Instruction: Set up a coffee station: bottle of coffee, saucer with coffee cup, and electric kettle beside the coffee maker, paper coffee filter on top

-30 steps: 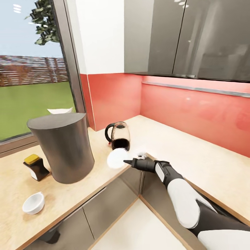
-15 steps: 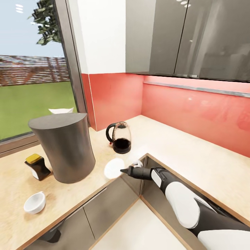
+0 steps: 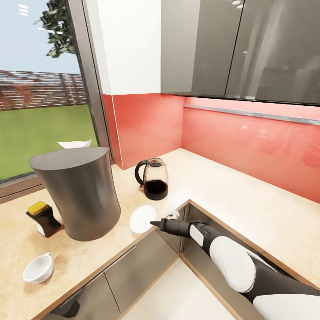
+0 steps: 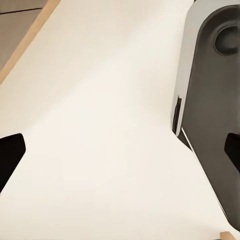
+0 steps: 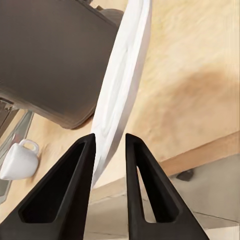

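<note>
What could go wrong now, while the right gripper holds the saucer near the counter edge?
1. The right gripper pinches only the rim of the saucer, held on edge; it may slip or swing.
2. The saucer hangs over the countertop edge; released here, it could fall off.
3. Moving left, it may strike the coffee maker.

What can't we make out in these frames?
- Paper coffee filter: head view, mostly hidden behind the coffee maker.
- Saucer grip: right wrist view, the rim sits between the right gripper's jaws; actual contact unclear.
- Left gripper: left wrist view, dark tips cut off by the frame edges; jaw state unknown.
- Electric kettle contents: too small.
</note>
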